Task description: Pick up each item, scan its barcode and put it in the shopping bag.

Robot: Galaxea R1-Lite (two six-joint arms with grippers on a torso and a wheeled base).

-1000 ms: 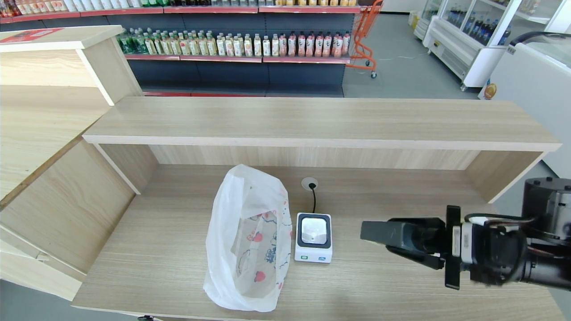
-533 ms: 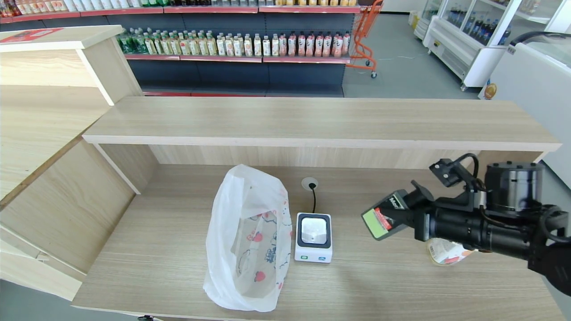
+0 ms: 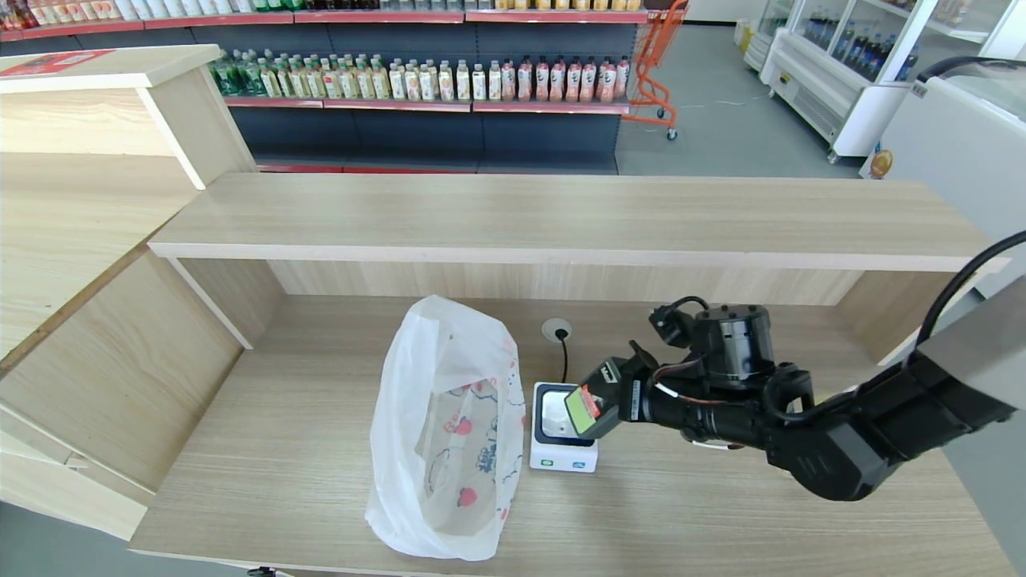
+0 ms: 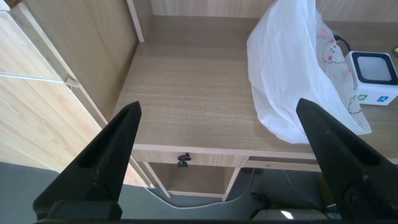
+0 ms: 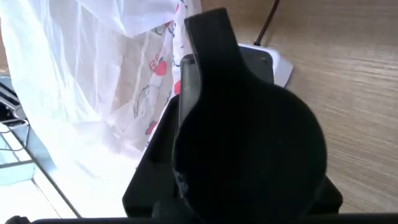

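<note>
Head view: right tool (image 3: 597, 401) clamps a small green-labelled packet (image 3: 583, 407) over the barcode scanner (image 3: 553, 418) — scanning under way, I judge, bagging yet to come — beside the shopping bag (image 3: 445, 433); left tool (image 4: 217, 106) hangs open.

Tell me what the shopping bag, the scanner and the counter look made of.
Shopping bag: thin, translucent white plastic film; it crinkles and its print shows through.
Scanner: smooth white hard-plastic shell, with a glossy window, likely glass, that reflects light.
Counter: matte wood-grain surface, probably laminate board; solid wood cannot be excluded.
</note>
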